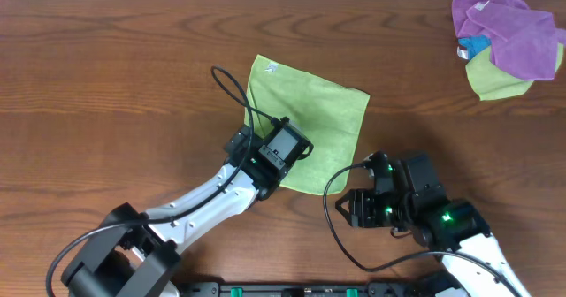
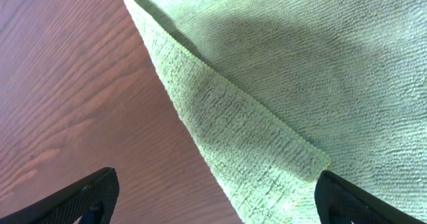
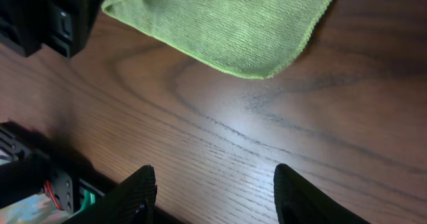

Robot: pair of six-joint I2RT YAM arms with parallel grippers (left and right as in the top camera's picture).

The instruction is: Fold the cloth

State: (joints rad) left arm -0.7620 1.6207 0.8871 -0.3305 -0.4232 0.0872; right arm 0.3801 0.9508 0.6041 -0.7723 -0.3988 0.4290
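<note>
The lime-green cloth [image 1: 323,111] lies flat on the wooden table, its small white tag [image 1: 271,67] at the far corner. My left gripper [image 1: 283,148] hovers over the cloth's near-left edge. In the left wrist view its jaws [image 2: 215,184] are open wide and straddle that edge, and the cloth [image 2: 300,57] shows one layer with a hemmed border lying over another. My right gripper [image 1: 352,209] is open and empty [image 3: 213,174] over bare wood, just right of the cloth's near corner [image 3: 233,24].
A purple cloth [image 1: 508,27] is bunched with a yellower green cloth [image 1: 495,80] and a small blue item [image 1: 473,48] at the far right. The table's front edge and a black rail [image 3: 40,184] lie close behind my right gripper. The left arm's wrist [image 3: 53,17] is near it.
</note>
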